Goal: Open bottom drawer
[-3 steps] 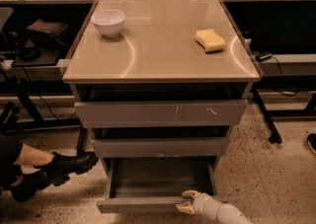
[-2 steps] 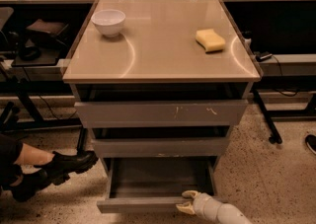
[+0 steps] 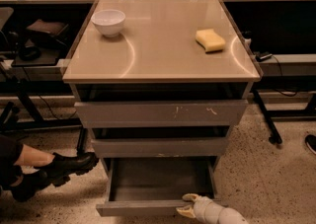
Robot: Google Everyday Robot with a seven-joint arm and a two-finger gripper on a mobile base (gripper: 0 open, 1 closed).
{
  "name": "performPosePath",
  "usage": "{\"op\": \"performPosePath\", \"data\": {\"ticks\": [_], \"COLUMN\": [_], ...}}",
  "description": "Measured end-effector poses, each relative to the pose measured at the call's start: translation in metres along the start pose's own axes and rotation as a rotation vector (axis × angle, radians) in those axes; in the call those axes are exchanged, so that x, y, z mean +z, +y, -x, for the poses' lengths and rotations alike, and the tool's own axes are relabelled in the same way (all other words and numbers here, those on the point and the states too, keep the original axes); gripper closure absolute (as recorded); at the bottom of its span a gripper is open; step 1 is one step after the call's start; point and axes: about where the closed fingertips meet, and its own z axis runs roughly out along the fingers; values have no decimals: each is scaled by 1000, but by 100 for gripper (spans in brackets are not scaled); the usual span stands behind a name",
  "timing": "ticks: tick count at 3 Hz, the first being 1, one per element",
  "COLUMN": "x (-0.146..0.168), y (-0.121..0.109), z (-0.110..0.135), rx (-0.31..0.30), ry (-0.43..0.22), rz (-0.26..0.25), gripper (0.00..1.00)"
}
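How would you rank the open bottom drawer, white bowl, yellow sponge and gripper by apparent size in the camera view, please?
1. drawer
2. gripper, at the drawer's front edge, its extent unclear
3. white bowl
4. yellow sponge, nearly the bowl's size

Gripper (image 3: 189, 205): I see it at the right end of the drawer (image 3: 133, 209) front.
Above tray: open to me from above, though the mid drawer front (image 3: 160, 147) overhangs its back.
Left: boot (image 3: 69, 165) near the drawer's side.
Right: floor (image 3: 266, 183) gives me room.
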Motion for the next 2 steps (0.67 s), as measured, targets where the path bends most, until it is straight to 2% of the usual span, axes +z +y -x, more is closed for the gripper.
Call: {"op": "performPosePath", "data": {"ticks": [2], "x": [-1], "y": [1], "z": [1], "rx": [9], "ry": [-8], "rz": [5], "gripper": [100]}}
